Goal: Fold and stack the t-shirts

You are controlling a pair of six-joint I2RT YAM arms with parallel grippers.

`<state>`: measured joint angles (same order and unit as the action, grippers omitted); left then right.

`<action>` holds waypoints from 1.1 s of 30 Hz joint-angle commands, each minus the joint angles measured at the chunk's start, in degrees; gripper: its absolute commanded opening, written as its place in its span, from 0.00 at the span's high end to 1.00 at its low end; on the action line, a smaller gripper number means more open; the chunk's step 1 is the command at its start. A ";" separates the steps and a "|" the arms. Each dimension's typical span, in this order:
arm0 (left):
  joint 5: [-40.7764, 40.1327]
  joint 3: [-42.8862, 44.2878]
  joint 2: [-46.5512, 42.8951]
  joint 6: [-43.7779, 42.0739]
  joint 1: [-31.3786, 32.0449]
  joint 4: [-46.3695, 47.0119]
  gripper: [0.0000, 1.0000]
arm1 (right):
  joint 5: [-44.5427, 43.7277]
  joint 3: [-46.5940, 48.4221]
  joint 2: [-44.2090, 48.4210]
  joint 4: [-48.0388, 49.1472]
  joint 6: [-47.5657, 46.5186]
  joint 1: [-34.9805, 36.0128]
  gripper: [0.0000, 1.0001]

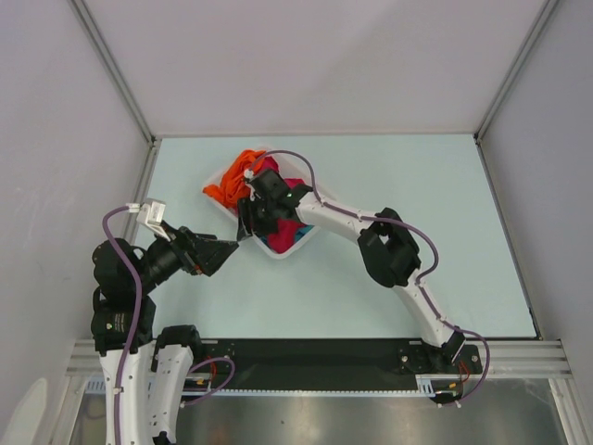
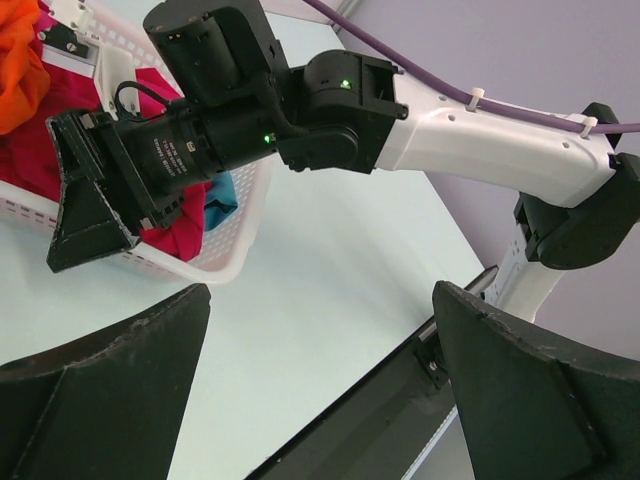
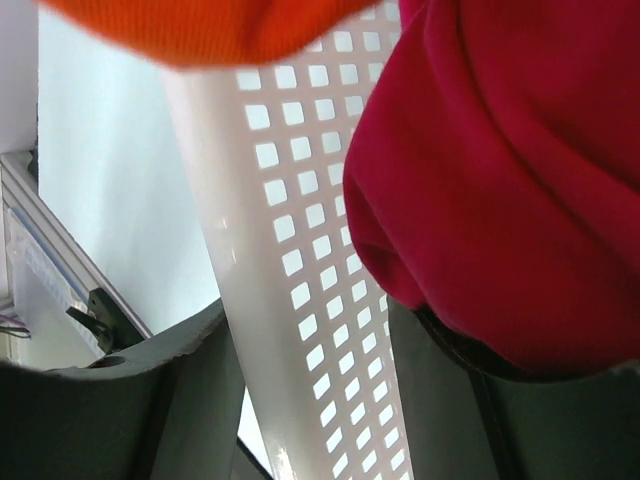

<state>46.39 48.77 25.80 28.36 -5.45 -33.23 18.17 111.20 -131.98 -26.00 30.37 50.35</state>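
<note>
- Right end effector [image 3: 308,312] is sitting low at the basket. Its jaws are standing apart and straddling the wall of the white mesh basket [image 3: 300,200], one outside and one inside. As far as the views are showing, nothing is being clamped.
- Crimson-pink t-shirt [image 3: 500,180] is lying inside the basket and bulging over the inner jaw. The orange t-shirt [image 1: 232,181] is draping over the far-left rim. The teal t-shirt [image 2: 222,195] is showing only as a sliver low against the wall, beside the crimson cloth.
- Left end effector [image 2: 320,295] is hovering with its jaws wide apart and holding nothing, near the basket's corner over the table [image 1: 417,185].
- Judged risk: a closure from this pose is likely pinching the plastic wall along with the cloth, or instead of it. A lift would then be dragging or tipping the basket.
- Judged risk: the three shirts are lying bundled together, so a pull on one is liable to be hauling another out with it.
- Judged risk: the orange shirt is hanging partly outside and could be sliding onto the table if the basket is jolted.
- Judged risk: both end effectors are working near each other, so a careless reach is inviting contact between them.
</note>
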 commanded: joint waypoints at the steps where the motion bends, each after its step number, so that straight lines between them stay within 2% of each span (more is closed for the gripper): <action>1: -0.42 1.59 -0.49 -1.29 -0.52 0.71 0.00 | -1.12 8.23 -3.19 -10.99 3.21 -0.16 0.40; 3: -0.42 1.59 -0.40 -1.38 -0.52 0.71 0.00 | -1.12 11.66 -4.33 -13.72 2.77 -0.16 0.39; 4: -0.42 1.67 -0.40 -1.38 -0.52 0.63 0.00 | -1.04 14.11 -4.68 -14.51 2.50 -0.16 0.34; 7: -0.42 1.76 -0.23 -1.29 -0.52 0.71 0.00 | 0.19 16.15 -4.95 -15.22 2.76 -0.51 0.32; 21: -0.42 1.41 0.65 -1.55 -0.52 1.41 0.00 | -2.26 18.26 0.76 -17.07 1.54 -2.62 0.32; 33: -0.60 1.06 1.18 -1.55 -0.52 2.12 0.00 | -5.25 15.90 6.74 -18.39 -0.22 -6.75 0.31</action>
<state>46.17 48.77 26.30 27.94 -5.45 -33.54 15.16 126.26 -130.13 -43.24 31.66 44.95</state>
